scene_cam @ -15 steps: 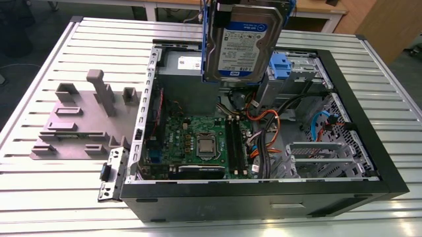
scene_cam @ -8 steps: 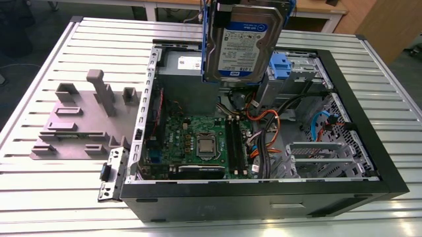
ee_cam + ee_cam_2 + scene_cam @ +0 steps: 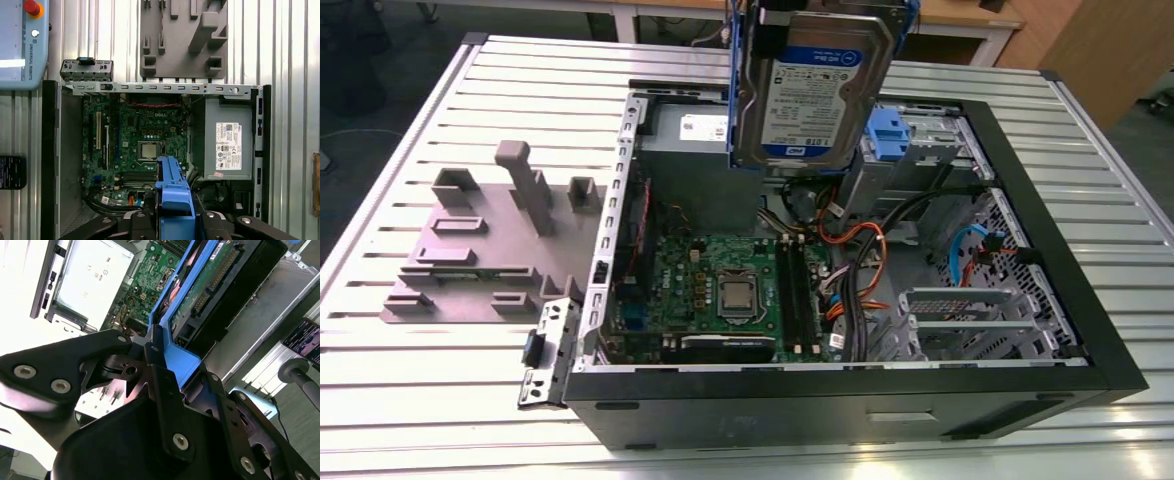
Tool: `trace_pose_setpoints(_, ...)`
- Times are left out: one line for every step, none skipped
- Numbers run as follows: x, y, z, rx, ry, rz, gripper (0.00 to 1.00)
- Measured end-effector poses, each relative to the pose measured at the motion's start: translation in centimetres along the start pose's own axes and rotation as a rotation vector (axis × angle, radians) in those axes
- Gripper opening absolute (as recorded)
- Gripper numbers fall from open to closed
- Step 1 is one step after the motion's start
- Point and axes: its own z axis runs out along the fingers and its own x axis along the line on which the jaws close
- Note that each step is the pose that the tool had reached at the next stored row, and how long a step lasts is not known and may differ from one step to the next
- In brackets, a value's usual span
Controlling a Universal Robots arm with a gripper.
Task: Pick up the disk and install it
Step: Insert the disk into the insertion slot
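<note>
disk: the disk [image 3: 821, 85] hangs upright at the top middle of the exterior view, long axis vertical, label side facing the camera, lower edge up above the open computer case [image 3: 854, 405]
disk vs gripper: the gripper [image 3: 155, 352] is clamped on the blue rail [image 3: 175, 300] at the disk's upper end, so the disk dangles right below it
arm pose: wrist aimed straight down over the motherboard [image 3: 140, 135] and power supply [image 3: 227, 142]
other stuff: grey fixture [image 3: 487, 250] sits on the table [image 3: 400, 400], frame left, just beside the case
</note>
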Motion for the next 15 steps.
trace_pose_setpoints(0.21, 0.0, 0.02, 0.0001, -0.0001, 0.0, 0.36)
trace_pose_setpoints(0.45, -0.01, 0.03, 0.0001, -0.0002, 0.0, 0.36)
trace_pose_setpoints(0.7, -0.01, 0.04, 0.0001, -0.0001, 0.0, 0.36)
trace_pose_setpoints(0.97, -0.01, 0.04, 0.0, 0.0001, 0.0, 0.36)
trace_pose_setpoints(1.24, -0.01, 0.06, 0.0, -0.0001, 0.0, 0.36)
trace_pose_setpoints(1.5, -0.01, 0.07, 0.0, -0.0001, 0.0, 0.36)
trace_pose_setpoints(1.8, -0.02, 0.08, 0.0, -0.0001, 0.0, 0.36)
trace_pose_setpoints(2.07, -0.02, 0.11, 0.0001, -0.0002, 0.0, 0.36)
trace_pose_setpoints(2.27, -0.02, 0.11, 0.0, -0.0001, 0.0, 0.36)
trace_pose_setpoints(2.44, -0.02, 0.12, 0.0001, -0.0001, 0.0, 0.36)
trace_pose_setpoints(2.58, -0.03, 0.12, 0.0, -0.0001, 0.0, 0.36)
trace_pose_setpoints(2.69, -0.05, 0.13, 0.0001, -0.0001, 0.0, 0.36)
trace_pose_setpoints(2.77, -0.09, 0.13, 0.0001, -0.0001, 0.0, 0.36)
trace_pose_setpoints(2.8, -0.17, 0.14, 0.0001, -0.0001, 0.0, 0.36)
trace_pose_setpoints(2.81, -0.42, 0.15, 0.0, -0.0001, 0.0, 0.36)
